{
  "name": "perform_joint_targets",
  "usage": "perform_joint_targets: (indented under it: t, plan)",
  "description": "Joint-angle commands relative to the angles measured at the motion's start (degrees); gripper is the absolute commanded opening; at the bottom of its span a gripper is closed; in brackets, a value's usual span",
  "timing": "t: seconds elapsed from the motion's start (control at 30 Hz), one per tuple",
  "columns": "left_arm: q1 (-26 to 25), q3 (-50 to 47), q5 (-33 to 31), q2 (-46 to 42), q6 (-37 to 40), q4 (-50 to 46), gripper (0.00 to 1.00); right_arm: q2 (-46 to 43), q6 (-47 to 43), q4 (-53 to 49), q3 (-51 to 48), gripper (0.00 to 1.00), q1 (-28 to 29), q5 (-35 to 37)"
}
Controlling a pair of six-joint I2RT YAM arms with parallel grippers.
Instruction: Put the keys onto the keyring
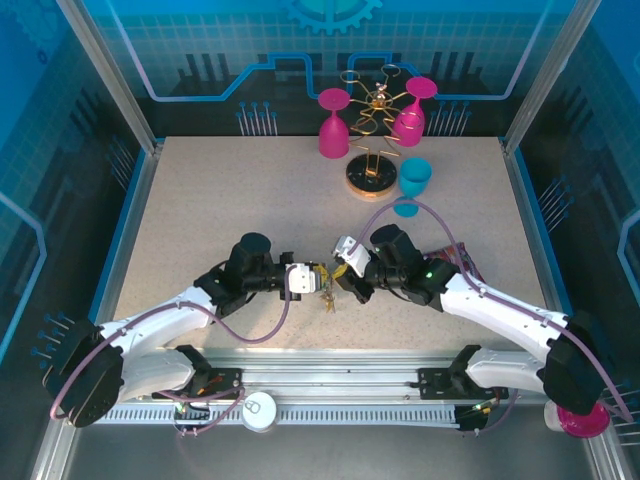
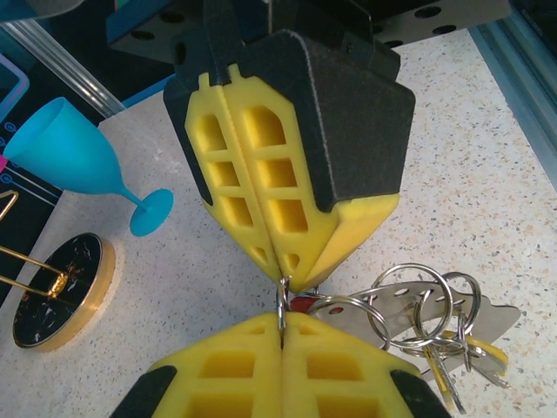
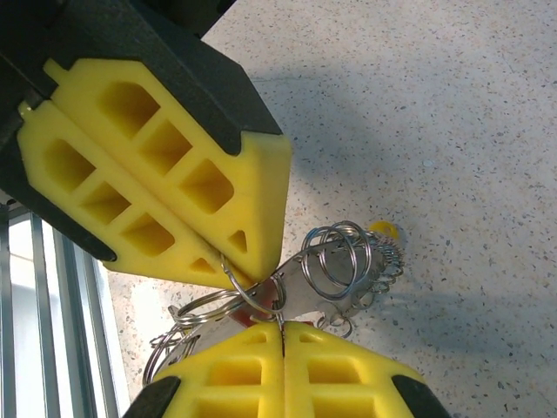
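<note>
Metal makes up most of the bundle: a thin silvery wire keyring (image 2: 281, 303), small silver split rings (image 2: 409, 300) and tiny yellow-headed keys (image 2: 466, 353), likely light, stiff, slippery and prone to swing. It hangs over the middle of the speckled counter (image 2: 487, 157). The left hand (image 2: 281, 335) and right hand (image 2: 287, 266) are each pinched together on the keyring wire. Bare wire seems the surest hold, not the dangling keys.

A speckled surface (image 1: 220, 220) carries a gold wire rack (image 1: 377, 110) at 12 o'clock, standing on a round black base (image 1: 372, 178). Two pink goblets (image 1: 333, 125) (image 1: 412, 112) hang on it, at its 9 and 3 o'clock. A blue goblet (image 1: 414, 180) sits just beside the base. A purple packet (image 1: 462, 262) lies at 3 o'clock.
</note>
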Motion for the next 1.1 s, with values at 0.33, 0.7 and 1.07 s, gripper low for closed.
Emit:
perform_joint_targets:
  t: [0.33,0.7,1.07]
  plan:
    - [-0.6,-5.0,1.3,-1.2,-22.4,15.1,0.0,-8.3,-1.6,9.8,-7.6,0.46,-6.5,-3.6]
    - [-0.5,-7.8,4.7,0.1,-30.3,21.4,0.0,-7.3,-9.1,18.0,-9.8,0.39,-7.6,-21.2]
    - [-0.5,-8.2,6.3,0.2,-31.4,22.4,0.0,-3.4,-11.1,19.6,-8.6,0.26,-7.6,-19.6]
